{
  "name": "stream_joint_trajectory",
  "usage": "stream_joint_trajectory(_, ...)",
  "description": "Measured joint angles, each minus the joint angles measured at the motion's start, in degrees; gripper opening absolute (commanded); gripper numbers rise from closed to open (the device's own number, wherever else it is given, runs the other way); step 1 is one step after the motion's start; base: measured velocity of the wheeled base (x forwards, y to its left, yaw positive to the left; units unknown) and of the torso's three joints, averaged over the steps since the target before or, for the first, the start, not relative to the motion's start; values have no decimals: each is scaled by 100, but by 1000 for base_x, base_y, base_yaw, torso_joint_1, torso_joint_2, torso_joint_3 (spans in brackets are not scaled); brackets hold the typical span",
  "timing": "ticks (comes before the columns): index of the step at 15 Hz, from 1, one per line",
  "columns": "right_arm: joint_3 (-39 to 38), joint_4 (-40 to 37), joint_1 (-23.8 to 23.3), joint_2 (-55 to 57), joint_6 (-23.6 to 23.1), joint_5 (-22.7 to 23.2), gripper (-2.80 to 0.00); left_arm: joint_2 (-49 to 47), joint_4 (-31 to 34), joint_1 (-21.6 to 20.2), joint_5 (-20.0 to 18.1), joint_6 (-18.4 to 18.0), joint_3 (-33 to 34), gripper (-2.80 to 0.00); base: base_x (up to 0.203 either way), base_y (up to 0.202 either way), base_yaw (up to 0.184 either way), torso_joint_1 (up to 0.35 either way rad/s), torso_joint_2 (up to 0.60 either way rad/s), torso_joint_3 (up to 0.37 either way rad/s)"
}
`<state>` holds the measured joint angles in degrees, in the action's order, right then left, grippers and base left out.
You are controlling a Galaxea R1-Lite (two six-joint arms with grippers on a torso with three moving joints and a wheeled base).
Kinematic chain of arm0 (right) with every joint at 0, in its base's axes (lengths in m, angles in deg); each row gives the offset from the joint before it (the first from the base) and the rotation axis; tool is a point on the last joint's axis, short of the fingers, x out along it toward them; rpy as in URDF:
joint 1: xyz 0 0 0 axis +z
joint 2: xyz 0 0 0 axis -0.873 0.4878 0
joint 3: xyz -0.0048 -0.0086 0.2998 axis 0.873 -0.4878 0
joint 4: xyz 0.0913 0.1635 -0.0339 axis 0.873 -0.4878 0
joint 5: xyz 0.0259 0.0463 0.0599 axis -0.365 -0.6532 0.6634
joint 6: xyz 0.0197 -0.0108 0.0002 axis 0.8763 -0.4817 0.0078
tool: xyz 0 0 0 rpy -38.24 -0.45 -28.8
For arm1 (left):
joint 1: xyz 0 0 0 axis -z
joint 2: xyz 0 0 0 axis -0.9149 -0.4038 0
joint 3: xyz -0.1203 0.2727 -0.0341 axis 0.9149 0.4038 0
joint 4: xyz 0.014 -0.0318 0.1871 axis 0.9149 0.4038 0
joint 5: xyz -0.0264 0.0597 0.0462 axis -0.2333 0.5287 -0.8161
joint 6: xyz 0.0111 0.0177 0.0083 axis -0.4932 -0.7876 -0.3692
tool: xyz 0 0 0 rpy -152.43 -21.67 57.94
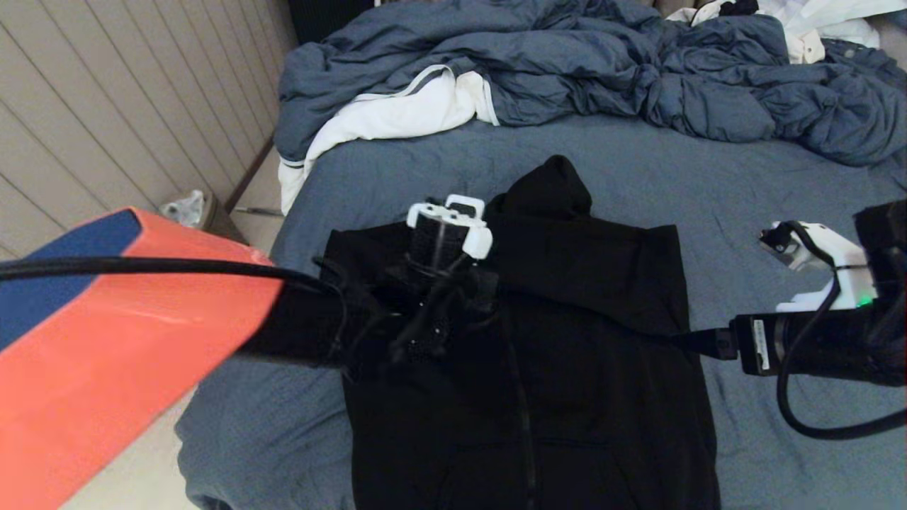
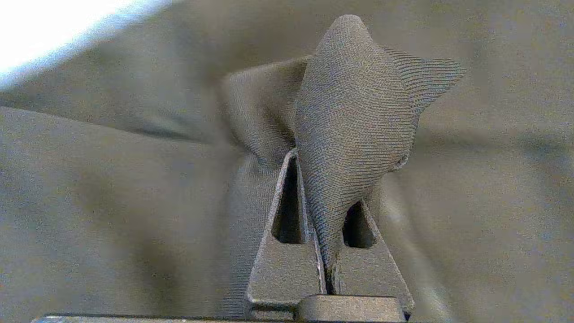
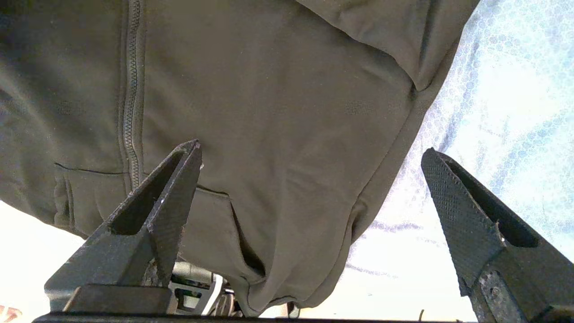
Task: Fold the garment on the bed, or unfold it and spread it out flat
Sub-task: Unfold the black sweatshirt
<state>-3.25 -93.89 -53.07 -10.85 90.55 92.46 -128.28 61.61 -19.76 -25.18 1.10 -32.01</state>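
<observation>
The garment, a black zip-front hoodie, lay face up on the bed, its hood pointing toward the rumpled duvet and its hem toward the robot. Its body looked mostly flat, with the zip running down the middle and a front pocket low on the chest.

The left end effector sat over the garment's right shoulder area, beside the hood, with its fingers pressed together on a pinched ridge of the black fabric that stood up between them. The right end effector hung near the garment's left edge, above the sheet, its fingers spread wide apart and holding nothing.

The cloth seemed soft, limp and light, with a matte knit surface that should give good friction, so slipping looked unlikely as long as the pinch took in enough material. It would drape and fold under its own weight, so a single held point would likely drag the rest into a bunch instead of moving it as a sheet. The thicker places looked like the surer holds: shoulder seams, cuffs, the hem band and the hood's edge. The zip would probably resist creasing across it, so folding along its line seemed easier. A white cloth lay beyond the garment's right shoulder, against the duvet.
</observation>
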Motion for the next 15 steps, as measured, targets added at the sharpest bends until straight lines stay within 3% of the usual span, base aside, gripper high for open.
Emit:
stream_joint_trajectory(2,-16,0,5,-5,0,50,0,328,147,-506,-16,27,-48,-280,0,0,0,0,0,0)
stream_joint_trajectory(5,-17,5,2,-5,-2,192,0,760,423,-1662,-185,170,-90,-280,0,0,0,0,0,0)
stream_joint_trajectory(11,-44,10,27,26,-2,303,0,1085,1229,-4217,-1019,712,-696,-280,0,0,0,0,0,0)
stream_joint_trajectory(15,-24,11,88,34,-2,302,0,905,1789,-5138,-1635,1055,-1224,-280,0,0,0,0,0,0)
